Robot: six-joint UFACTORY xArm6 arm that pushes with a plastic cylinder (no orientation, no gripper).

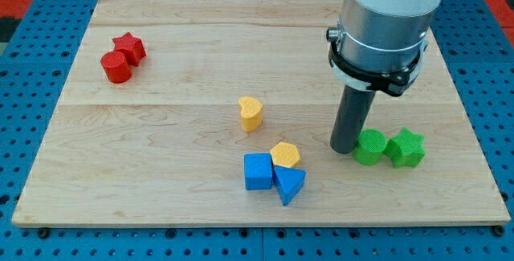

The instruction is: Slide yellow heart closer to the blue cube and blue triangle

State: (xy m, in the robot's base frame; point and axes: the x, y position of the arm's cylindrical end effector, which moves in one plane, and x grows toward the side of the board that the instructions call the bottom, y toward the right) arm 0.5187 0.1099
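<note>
the yellow heart (250, 112) is seen standing alone near the middle of the counter (201, 52), apart from every other block. toward the view's bottom and a little to the view's right of it, the blue cube (258, 171) and the blue triangle (289, 185) are found side by side and touching, the triangle on the cube's right. a yellow hexagon (285, 154) is pressed against the upper edges of both blue blocks, so that it lies between them and the heart, slightly to the right of the direct line. a clear strip of wood is left between the heart and this cluster.

no gripper is carried by the arm, so nothing can be said to be open, closed or held; only a straight dark rod is fitted. my tip (344, 148) is set down on the counter well to the view's right of the heart and to the right of and above the blue pair. it is just beside the left edge of a green cylinder (370, 147), whether touching cannot be told. a green star (405, 148) is pressed against that cylinder's right side.

far off at the view's upper left, a red cylinder (116, 67) and a red star (129, 48) are seen touching each other.
</note>
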